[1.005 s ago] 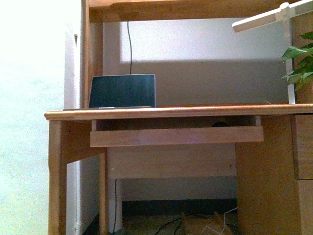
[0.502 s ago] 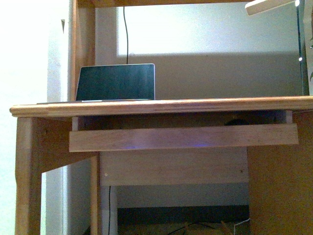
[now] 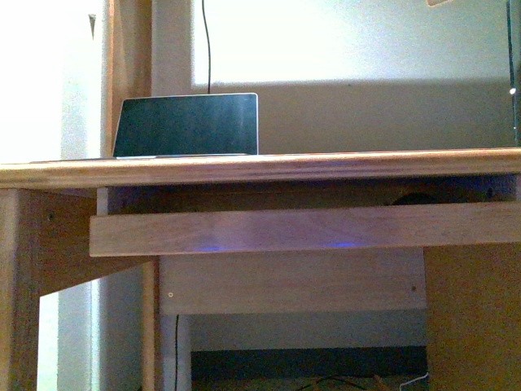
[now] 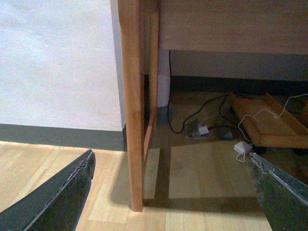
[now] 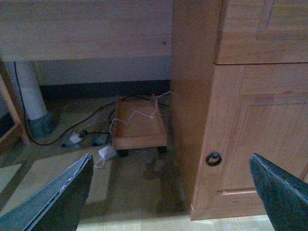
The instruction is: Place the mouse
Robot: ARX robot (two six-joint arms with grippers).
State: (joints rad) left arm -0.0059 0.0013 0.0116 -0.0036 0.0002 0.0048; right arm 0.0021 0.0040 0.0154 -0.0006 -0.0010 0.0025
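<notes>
The mouse [image 3: 415, 198] shows only as a dark dome behind the front rail of the pull-out shelf [image 3: 301, 228], just under the desk top [image 3: 244, 169], at about 3 o'clock in the front view. The laptop [image 3: 187, 124] stands open on the desk top at 10 o'clock. The left gripper [image 4: 171, 156] has its fingers wide apart and holds nothing. The right gripper [image 5: 171, 156] is spread in the same way, also empty, near a cabinet door [image 5: 260, 144].

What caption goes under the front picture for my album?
Open laptop on a wooden desk, sliding tray underneath, and what looks like a dark mouse peeking over its rail.
</notes>
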